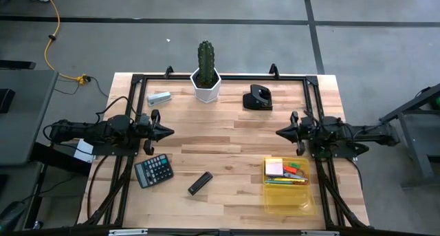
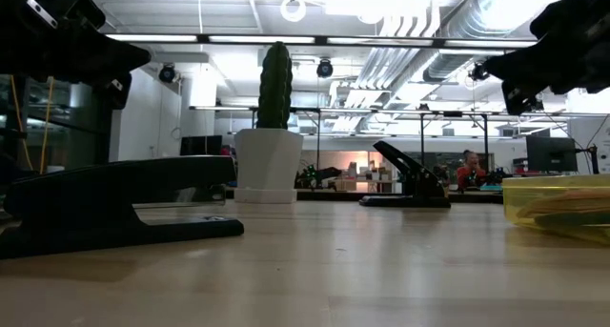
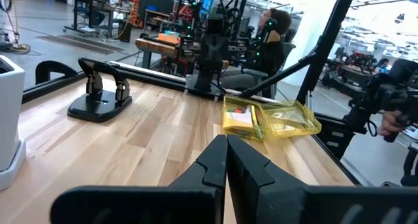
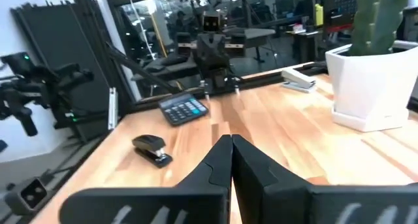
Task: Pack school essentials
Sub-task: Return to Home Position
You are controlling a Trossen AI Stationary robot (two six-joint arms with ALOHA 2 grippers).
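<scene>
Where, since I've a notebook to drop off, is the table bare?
Barest: the middle strip between the left gripper and right gripper. Also free: the near edge between the black stapler and yellow box. Crowded: the far edge, with silver stapler, cactus pot and hole punch.

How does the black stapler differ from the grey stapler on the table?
The black stapler is dark; the grey stapler is pale. The black one lies right of the calculator, set diagonally; the grey one lies left of the cactus pot. Both lie on the table, outside the yellow box.
</scene>
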